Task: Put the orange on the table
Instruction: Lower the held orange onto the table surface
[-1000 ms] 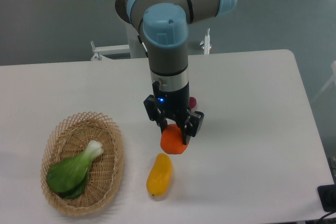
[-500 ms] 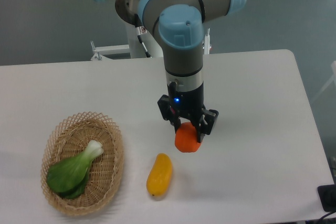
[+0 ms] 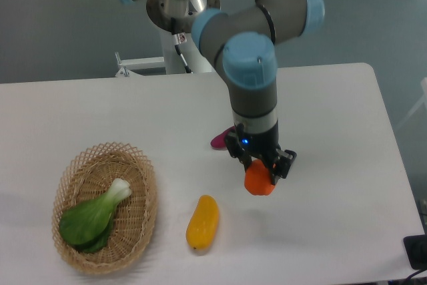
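The orange (image 3: 257, 181) is a small round bright orange fruit held between the fingers of my gripper (image 3: 261, 172), which is shut on it. It hangs well above the white table (image 3: 333, 131), right of centre. The gripper points down at a slight tilt from the grey and blue arm.
A yellow elongated fruit (image 3: 202, 223) lies on the table to the lower left of the gripper. A small magenta item (image 3: 220, 140) lies just behind the arm. A wicker basket (image 3: 80, 171) with a green leafy vegetable (image 3: 93, 217) stands at the front left.
The gripper has carried the orange to the right, away from the yellow fruit. The magenta item, hidden behind the arm before, now shows.
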You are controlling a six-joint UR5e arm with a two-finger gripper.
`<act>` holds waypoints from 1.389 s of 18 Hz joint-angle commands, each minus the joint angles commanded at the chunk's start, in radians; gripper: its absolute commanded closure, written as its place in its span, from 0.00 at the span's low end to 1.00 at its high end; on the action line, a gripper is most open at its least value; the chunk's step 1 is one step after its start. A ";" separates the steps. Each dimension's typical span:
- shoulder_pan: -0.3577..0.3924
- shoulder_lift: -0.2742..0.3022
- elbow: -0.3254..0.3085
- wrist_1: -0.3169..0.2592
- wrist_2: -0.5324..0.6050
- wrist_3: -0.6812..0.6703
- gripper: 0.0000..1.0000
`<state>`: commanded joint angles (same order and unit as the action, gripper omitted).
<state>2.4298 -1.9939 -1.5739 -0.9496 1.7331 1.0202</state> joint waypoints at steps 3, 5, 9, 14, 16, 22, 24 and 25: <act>-0.002 -0.046 -0.015 0.055 0.017 -0.029 0.45; -0.003 -0.071 -0.040 0.064 0.052 -0.023 0.45; -0.024 -0.114 -0.048 0.069 0.082 -0.023 0.45; -0.026 -0.120 -0.048 0.069 0.080 -0.028 0.45; -0.034 -0.126 -0.051 0.068 0.080 -0.028 0.45; -0.037 -0.128 -0.054 0.068 0.080 -0.029 0.38; -0.037 -0.128 -0.052 0.068 0.080 -0.029 0.38; -0.037 -0.128 -0.054 0.068 0.080 -0.029 0.38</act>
<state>2.3930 -2.1215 -1.6275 -0.8820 1.8132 0.9910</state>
